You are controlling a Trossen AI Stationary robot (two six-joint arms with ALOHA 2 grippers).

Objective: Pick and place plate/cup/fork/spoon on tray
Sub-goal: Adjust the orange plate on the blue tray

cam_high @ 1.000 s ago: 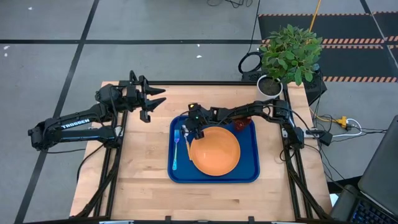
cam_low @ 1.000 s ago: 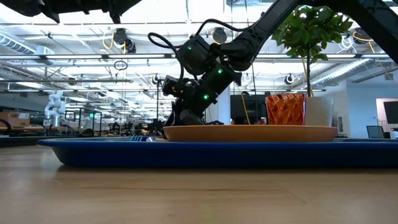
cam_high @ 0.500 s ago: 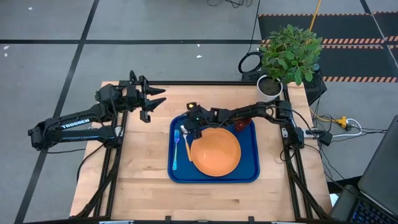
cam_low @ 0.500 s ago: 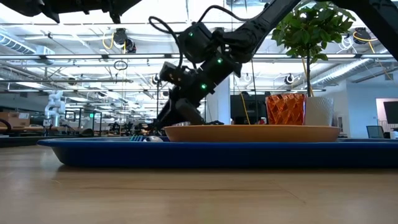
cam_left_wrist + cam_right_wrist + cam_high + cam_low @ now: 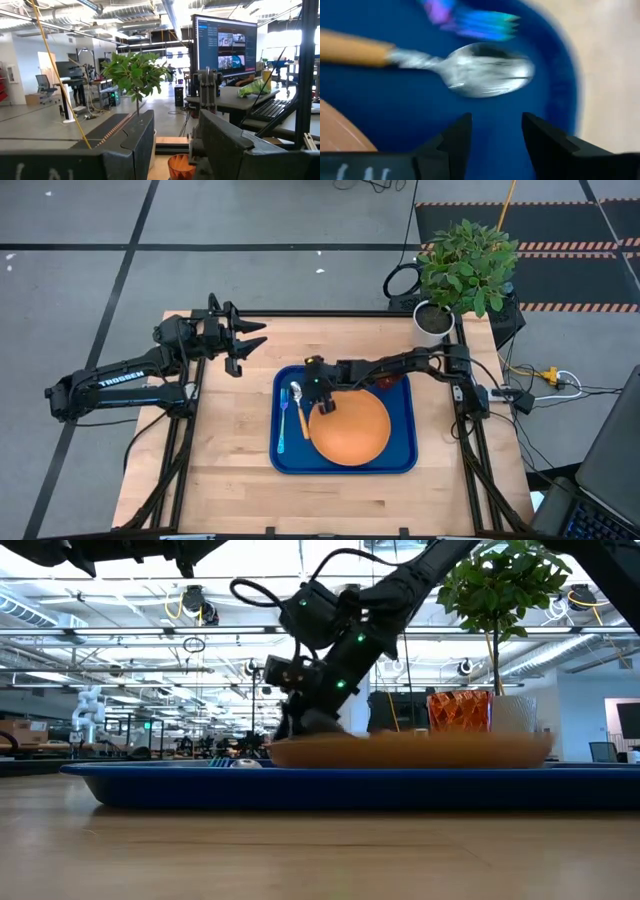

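Orange plate (image 5: pixel 350 430), light-blue fork (image 5: pixel 283 420), orange-handled spoon (image 5: pixel 299 404) and dark orange-red cup (image 5: pixel 387 381) all sit in the blue tray (image 5: pixel 404 463).

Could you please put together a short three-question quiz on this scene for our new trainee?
1. True or false: the spoon lies on the tray, between the fork and the plate.
2. Which tool is over the tray? A) left tool B) right tool
3. Fill in: the cup stands in the tray's corner nearest the ____.

Key
1. True.
2. B; its fingers stand apart, holding nothing, while the left tool waits over the table's far left corner.
3. Plant.
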